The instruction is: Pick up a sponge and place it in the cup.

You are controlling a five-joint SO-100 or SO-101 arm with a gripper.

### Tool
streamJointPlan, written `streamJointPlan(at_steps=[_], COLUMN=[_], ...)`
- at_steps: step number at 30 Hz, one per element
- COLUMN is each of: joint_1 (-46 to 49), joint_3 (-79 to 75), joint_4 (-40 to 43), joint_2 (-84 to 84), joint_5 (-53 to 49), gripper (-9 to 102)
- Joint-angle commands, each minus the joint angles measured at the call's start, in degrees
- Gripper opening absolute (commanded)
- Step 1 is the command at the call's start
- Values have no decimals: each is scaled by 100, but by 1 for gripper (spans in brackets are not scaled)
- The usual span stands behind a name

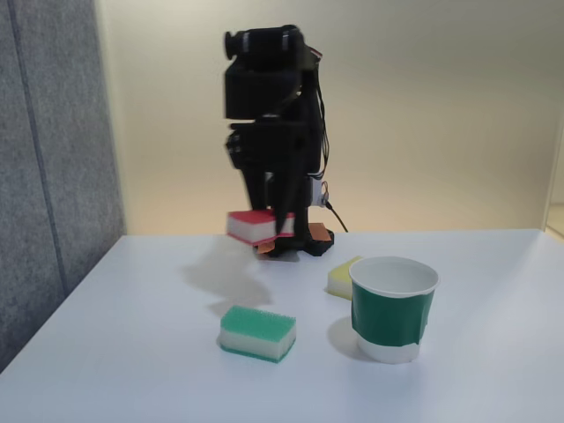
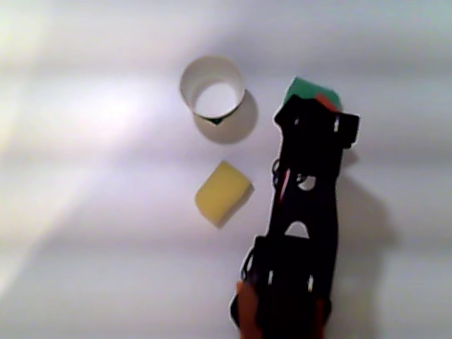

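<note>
In the fixed view the red-topped sponge (image 1: 251, 226) hangs above the table at the back, in front of the arm's base. My gripper (image 1: 275, 229) is shut on its right end. The cup (image 1: 392, 310), white-rimmed with a dark green band, stands upright and empty at the front right. In the other view, from above, the cup (image 2: 186, 83) sits at the top centre, and the black arm (image 2: 307, 212) reaches up to its right. A sliver of the red sponge (image 2: 326, 102) peeks out at the arm's tip.
A green-topped sponge (image 1: 257, 333) lies at the front, left of the cup, and from above the green sponge (image 2: 305, 89) is partly under the arm's tip. A yellow sponge (image 1: 341, 278) (image 2: 222, 192) lies just behind the cup. A grey panel (image 1: 53, 176) borders the table's left side.
</note>
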Motion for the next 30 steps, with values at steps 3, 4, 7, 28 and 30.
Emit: streamJointPlan(at_steps=[3,4,7,28,30], joint_1=[-870,-1020,-1459,-3076,-3041], joint_3=[-97,-105,-132,519,475], joint_4=[53,44,-53,-3261,-3375], joint_2=[536,624,853,589,396], joint_5=[2145,2435,3252,4755,4702], gripper=[0,0,0,0,0])
